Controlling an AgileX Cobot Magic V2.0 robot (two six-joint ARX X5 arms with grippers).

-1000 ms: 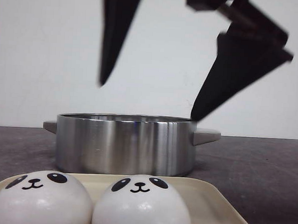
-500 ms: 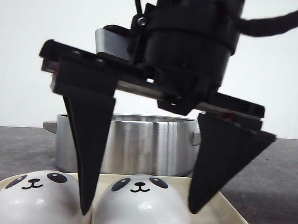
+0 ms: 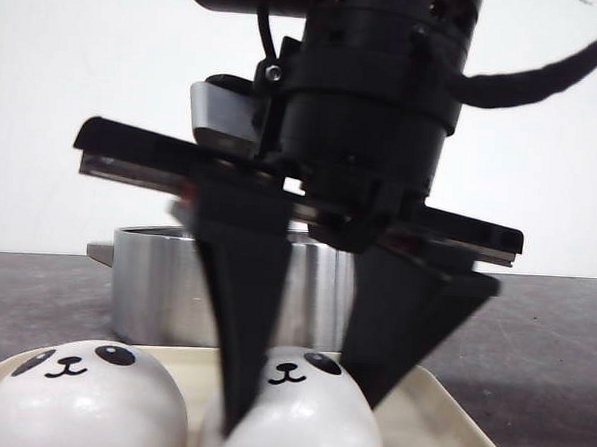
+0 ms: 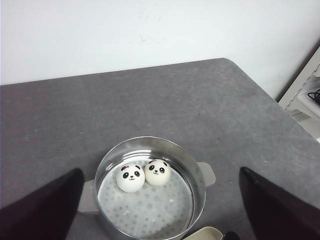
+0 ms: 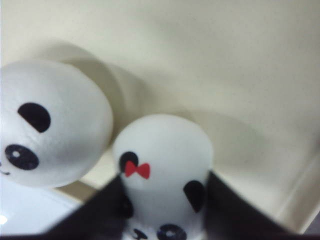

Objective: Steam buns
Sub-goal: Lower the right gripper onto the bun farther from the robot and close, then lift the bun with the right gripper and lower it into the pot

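Two panda-faced white buns lie on a cream tray [image 3: 438, 421] at the near edge. My right gripper [image 3: 301, 414] has come down from above and is shut on the right bun [image 3: 305, 384], its black fingers pressing both sides. The right wrist view shows this bun [image 5: 162, 150], with a red bow, squeezed narrow between the fingers of the right gripper [image 5: 165, 215]. The other bun [image 3: 79, 397] rests free beside it [image 5: 50, 125]. Two more buns [image 4: 130, 178] [image 4: 157, 172] sit in the steel steamer pot [image 4: 150, 145]. My left gripper [image 4: 160, 170] hangs open high above that pot.
The steel pot [image 3: 155, 286] with side handles stands on the grey table just behind the tray. A corner of the tray [image 4: 207, 234] shows beside the pot in the left wrist view. The table's far right edge [image 4: 280, 105] borders white furniture.
The right gripper came down from above the pot to the tray, straddled the right bun, and its fingers have closed in on it. The left bun has not moved.
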